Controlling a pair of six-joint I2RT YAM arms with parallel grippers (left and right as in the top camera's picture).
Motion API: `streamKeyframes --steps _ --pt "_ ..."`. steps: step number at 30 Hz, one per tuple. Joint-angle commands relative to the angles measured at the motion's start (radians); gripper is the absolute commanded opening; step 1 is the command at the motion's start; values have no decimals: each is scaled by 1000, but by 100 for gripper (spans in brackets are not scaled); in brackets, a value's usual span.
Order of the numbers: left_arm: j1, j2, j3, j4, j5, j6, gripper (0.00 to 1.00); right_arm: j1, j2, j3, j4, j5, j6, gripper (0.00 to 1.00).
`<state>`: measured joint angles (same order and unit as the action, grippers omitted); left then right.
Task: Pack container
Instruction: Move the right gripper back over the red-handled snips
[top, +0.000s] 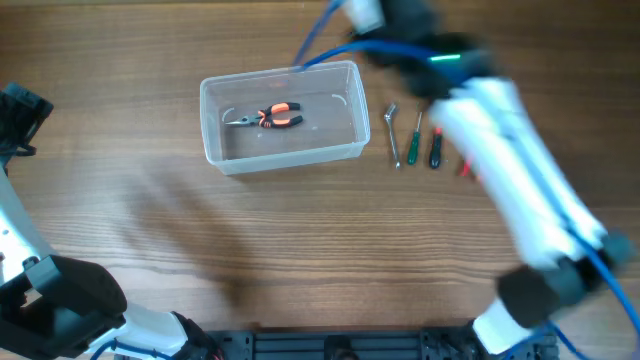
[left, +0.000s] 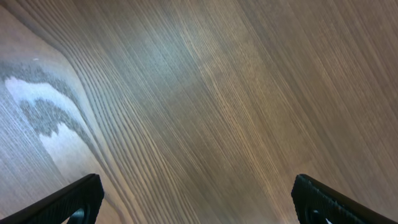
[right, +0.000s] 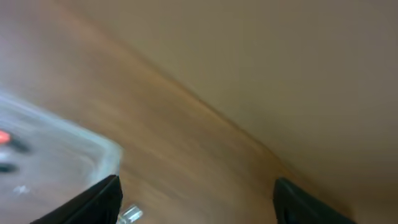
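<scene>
Container (top: 285, 118): clear tub on the bench (top: 300, 250), far-centre in the overhead view. Its long axis runs across the bench, left to right, tilted a little. Pliers (top: 268, 117) with orange-black handles lie inside, roughly along that axis. The rest of the tub looks bare.

Just beside its right short end, apart from the wall, three loose items lie in a row: metal wrench (top: 393, 135), green-handled screwdriver (top: 414, 140), dark-handled screwdriver (top: 436, 143). Their long axes run across the tub's, toward and away from the robot. A red item (top: 463, 168) next to them is mostly hidden under the right arm (top: 520, 200).

Right tool (right: 196, 183): fingers apart, nothing between them. It is up by the far right corner of the tub; the wrist view shows that corner low on the left. The view is blurred, but the tool is well above the bench.

Left tool (left: 196, 180): fingers wide apart, empty, over bare bench, well away from the tub on the left.

Judgement: packing is barely begun. The key relation is that the loose row sits on the right side, so the right arm is clearly nearer. The tub lies to the left of that row, making the carry short and sideways.
</scene>
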<state>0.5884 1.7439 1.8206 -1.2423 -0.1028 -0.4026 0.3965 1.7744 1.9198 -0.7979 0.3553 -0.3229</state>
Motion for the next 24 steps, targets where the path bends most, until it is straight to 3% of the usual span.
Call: streamKeyframes --steps 1,5,9,19,24 --pt "4 3 -4 0 9 -9 100 -255 -69 8 -156 -187 367 86" --pt "4 3 -4 0 9 -9 100 -498 -36 -20 -325 -374 557 86" --pt "4 3 -4 0 9 -9 100 -607 36 -95 -382 -419 558 88" --pt "4 3 -4 0 9 -9 100 -636 152 -334 -355 -420 525 85" --pt "4 3 -4 0 9 -9 100 -636 153 -486 -219 -417 500 84"
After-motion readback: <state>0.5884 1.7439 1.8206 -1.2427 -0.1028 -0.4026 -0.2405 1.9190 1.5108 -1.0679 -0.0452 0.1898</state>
